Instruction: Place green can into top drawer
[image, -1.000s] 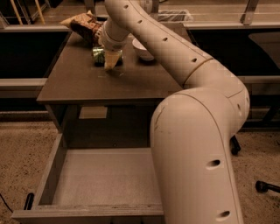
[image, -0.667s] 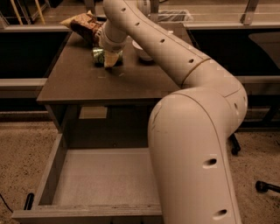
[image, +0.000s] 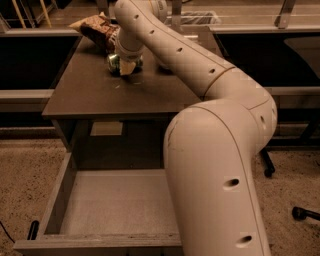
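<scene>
The robot arm (image: 220, 150) reaches across from the lower right. The top drawer (image: 117, 200) stands pulled out below the counter (image: 100, 95). At the counter's rear, near the brown snack bag (image: 95, 30), lies the green can (image: 114, 62). The gripper (image: 127, 66) is down at the can; whether it grips cannot be told.

Cream, hole-dotted arm (image: 210, 165); pale end effector (image: 126, 65)

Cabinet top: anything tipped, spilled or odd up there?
Only the green can: it lies on its side on the cabinet top, next to the brown snack bag, with the gripper down at it. No spill or damage shows. The top drawer stands pulled open below.
</scene>
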